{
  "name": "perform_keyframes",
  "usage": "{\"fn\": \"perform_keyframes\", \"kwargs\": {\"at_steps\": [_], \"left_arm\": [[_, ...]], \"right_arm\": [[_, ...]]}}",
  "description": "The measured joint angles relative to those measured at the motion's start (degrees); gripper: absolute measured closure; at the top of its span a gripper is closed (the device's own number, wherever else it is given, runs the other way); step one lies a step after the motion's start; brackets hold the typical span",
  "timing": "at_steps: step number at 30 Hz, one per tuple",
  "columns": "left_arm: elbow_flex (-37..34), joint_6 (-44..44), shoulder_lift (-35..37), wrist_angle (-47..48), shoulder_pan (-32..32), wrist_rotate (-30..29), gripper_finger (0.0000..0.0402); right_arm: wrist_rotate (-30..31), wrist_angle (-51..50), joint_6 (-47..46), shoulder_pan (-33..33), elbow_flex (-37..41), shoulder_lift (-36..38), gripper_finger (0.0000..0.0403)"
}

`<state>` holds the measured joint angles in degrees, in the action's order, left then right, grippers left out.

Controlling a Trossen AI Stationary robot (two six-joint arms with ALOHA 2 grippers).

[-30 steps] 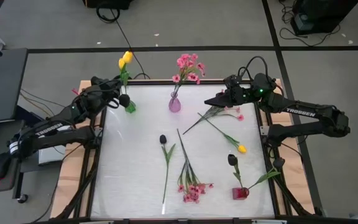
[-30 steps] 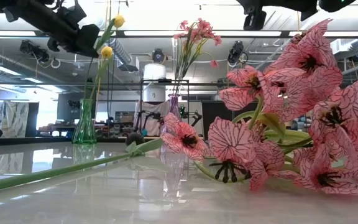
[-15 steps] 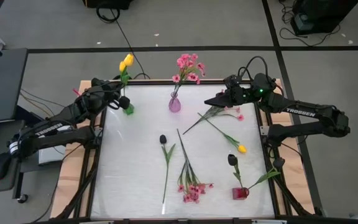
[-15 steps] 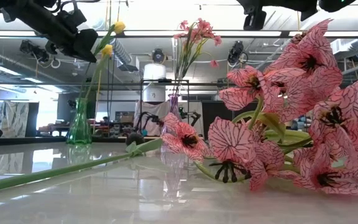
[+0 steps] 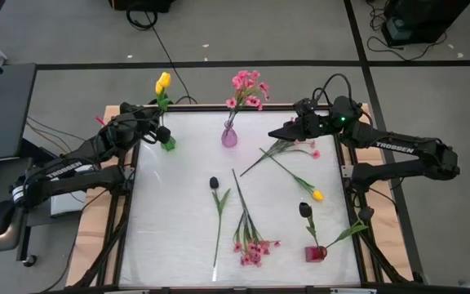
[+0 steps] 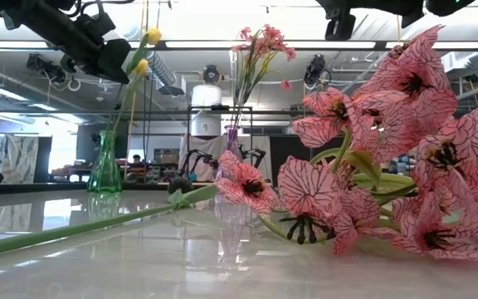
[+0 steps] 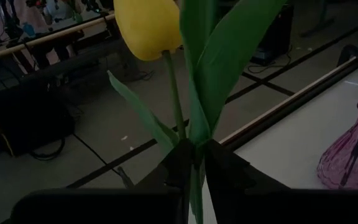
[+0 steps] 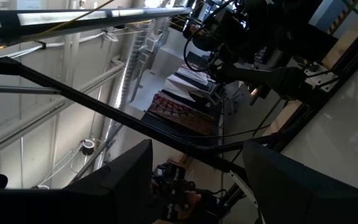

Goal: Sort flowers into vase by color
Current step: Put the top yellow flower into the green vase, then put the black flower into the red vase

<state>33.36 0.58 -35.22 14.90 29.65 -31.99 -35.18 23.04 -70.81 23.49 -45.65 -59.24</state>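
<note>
The left tool (image 5: 160, 133) sits right above the green vase (image 5: 169, 143), and its fingers (image 7: 178, 171) are pinched narrow around the stem of a yellow tulip (image 7: 148, 28). The stem comes straight up between the fingers, and its bottom end goes down toward the green vase. In the low view the yellow tulip stands almost upright over the vase, leaning a little. A second yellow bloom shows there too. I think this flower is nearly in, so the next thing should be to let go and lift away without tipping the vase.

The right tool (image 5: 282, 133) waits far across the bench (image 5: 178, 196) from the green vase, with its fingers wide and nothing between them. Just beside it lies a pink spray (image 5: 296, 147) with its long stem pointing down toward the middle of the bench. So the right arm is the nearer one for that flower.

The purple vase (image 5: 229, 136) stands a little way from the green vase along the back edge, with pink flowers already in it. Farther from the green vase lie another yellow tulip (image 5: 317, 195), a dark tulip (image 5: 214, 183), and one more pink spray (image 5: 253, 248). A red vase (image 5: 315, 253) in the far corner holds a dark tulip
</note>
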Motion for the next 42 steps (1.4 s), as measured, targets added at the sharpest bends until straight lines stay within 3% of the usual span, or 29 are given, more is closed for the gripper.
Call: {"fn": "perform_keyframes", "kwargs": {"at_steps": [12,22,31,42], "left_arm": [[-0.01,-0.02,0.0,0.02,0.0,0.0,0.0318],[-0.02,-3.81,0.71,0.13,0.0,2.39,0.0249],[-0.04,-11.15,2.27,1.36,-0.01,12.84,0.0193],[-0.04,-19.18,2.36,1.52,-2.99,22.13,0.0189]], "right_arm": [[0.0,0.01,0.02,0.0,0.01,0.0,0.0145],[0.0,0.01,0.02,0.0,0.0,0.0,0.0145],[-0.02,0.01,0.02,-0.02,0.02,0.0,0.0145],[-0.02,0.0,0.0,-0.02,0.0,0.0,0.0145]]}}
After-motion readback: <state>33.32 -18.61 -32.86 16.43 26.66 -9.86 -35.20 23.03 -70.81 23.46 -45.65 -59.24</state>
